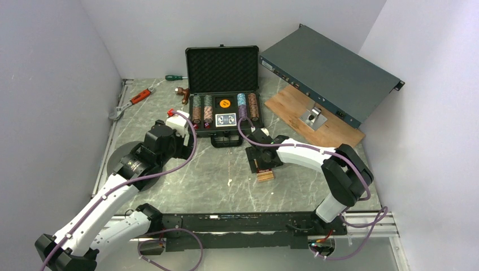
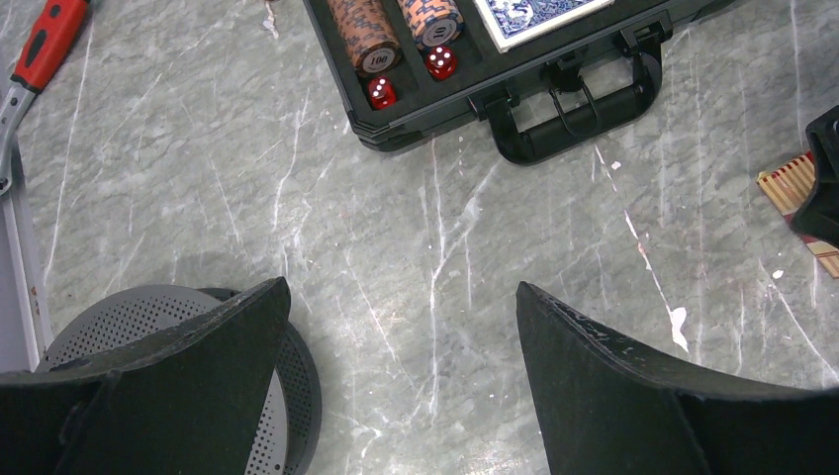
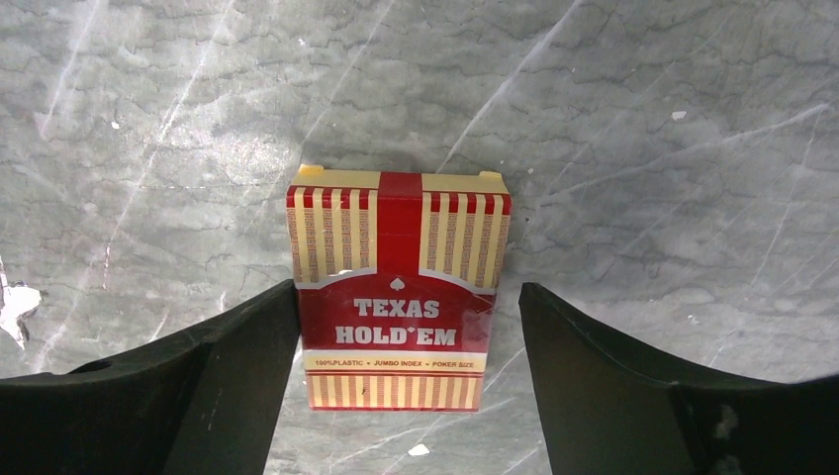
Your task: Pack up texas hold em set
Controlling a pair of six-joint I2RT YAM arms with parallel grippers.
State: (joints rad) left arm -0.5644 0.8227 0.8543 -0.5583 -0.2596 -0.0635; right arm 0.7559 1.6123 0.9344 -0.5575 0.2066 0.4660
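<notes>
The black case (image 1: 223, 134) of the texas hold em set lies open at the table's back with its foam lid (image 1: 222, 69) upright. Striped chip stacks (image 1: 196, 110), a blue card deck (image 1: 225, 119) and two red dice (image 2: 381, 92) sit inside. A red "Texas Hold'em" card deck (image 3: 396, 297) lies flat on the table in front of the case. My right gripper (image 3: 408, 292) straddles it: the left finger touches the deck's edge, the right finger stands a little apart. My left gripper (image 2: 403, 289) hangs open over bare table left of the case, holding nothing.
A long grey-green rack box (image 1: 330, 70) leans on a wooden board (image 1: 316, 121) at the back right. A red-handled wrench (image 1: 133, 101) and a screwdriver (image 1: 176, 77) lie at the back left. A perforated grey disc (image 2: 148, 327) lies under my left arm.
</notes>
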